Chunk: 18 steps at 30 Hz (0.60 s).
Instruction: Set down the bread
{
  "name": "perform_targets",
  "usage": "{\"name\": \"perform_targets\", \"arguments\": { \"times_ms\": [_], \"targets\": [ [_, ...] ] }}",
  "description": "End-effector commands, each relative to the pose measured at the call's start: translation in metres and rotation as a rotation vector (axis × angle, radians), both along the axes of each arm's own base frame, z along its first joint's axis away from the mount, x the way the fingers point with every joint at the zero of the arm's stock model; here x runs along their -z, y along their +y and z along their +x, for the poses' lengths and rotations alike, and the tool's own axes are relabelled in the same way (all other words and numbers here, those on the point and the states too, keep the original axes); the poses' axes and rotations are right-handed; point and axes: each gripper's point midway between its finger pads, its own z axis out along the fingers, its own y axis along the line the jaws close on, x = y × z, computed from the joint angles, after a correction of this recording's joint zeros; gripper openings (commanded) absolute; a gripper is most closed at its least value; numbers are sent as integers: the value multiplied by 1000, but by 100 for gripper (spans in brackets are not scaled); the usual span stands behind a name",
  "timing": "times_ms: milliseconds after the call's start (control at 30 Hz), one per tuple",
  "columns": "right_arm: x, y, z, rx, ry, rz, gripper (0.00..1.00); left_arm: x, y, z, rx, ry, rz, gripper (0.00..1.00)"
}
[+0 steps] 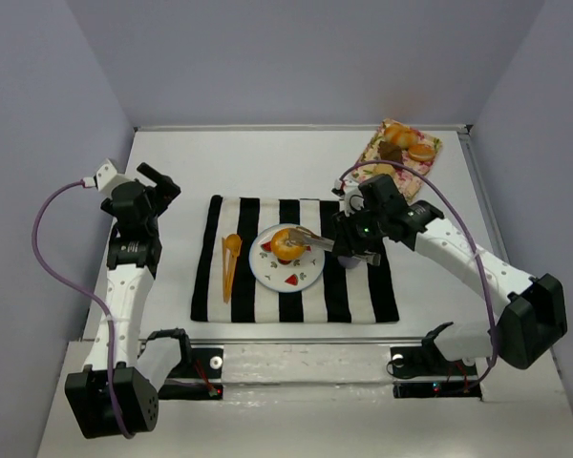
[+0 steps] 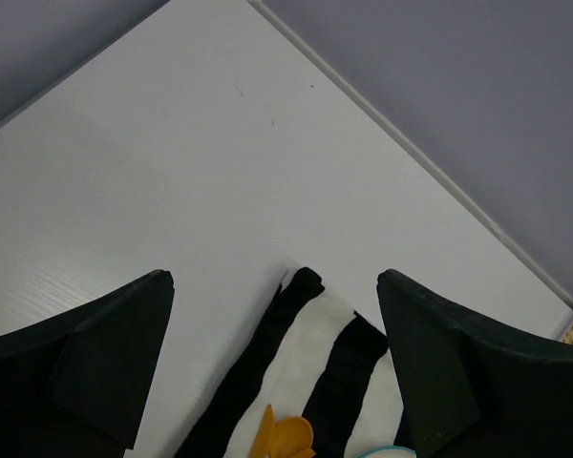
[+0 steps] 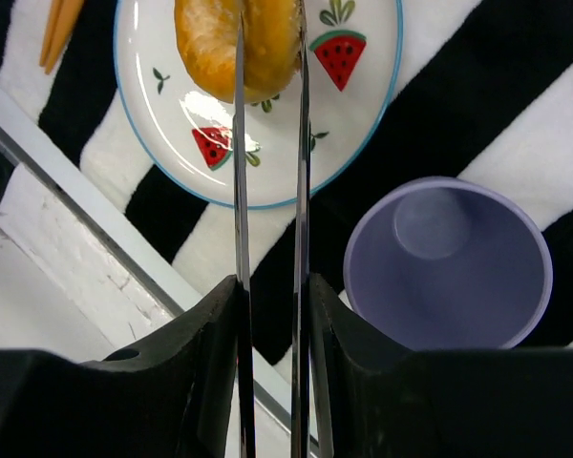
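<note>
Right wrist view: the bread (image 3: 208,48) is between the tongs held by the right claw (image 3: 269,57), blades nearly closed, on the plate (image 3: 363,134), middle of the tabletop (image 1: 296,162). Release should be made slowly, then a straight lift, so nothing is dragged. Left claw (image 2: 272,281) is held wide, empty, near the left edge.

Thin blades of right tool (image 3: 269,57) around the bread (image 3: 208,48) on watermelon plate (image 3: 363,143), purple cup (image 3: 449,272) alongside
</note>
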Motion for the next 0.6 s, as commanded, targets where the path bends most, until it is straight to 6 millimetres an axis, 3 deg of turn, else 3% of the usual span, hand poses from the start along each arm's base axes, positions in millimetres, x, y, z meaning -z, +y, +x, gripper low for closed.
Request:
{"name": "perform_targets", "arguments": {
  "times_ms": [0, 200, 567],
  "targets": [
    [-7, -3, -4, -8, -33, -1, 38, -8, 1, -2, -2, -29, -2, 99],
    [-10, -2, -5, -16, -38, 6, 51, -10, 2, -1, -3, -28, 5, 99],
    [-28, -4, 22, 90, -116, -10, 52, -18, 7, -5, -31, -48, 15, 99]
  ]
}}
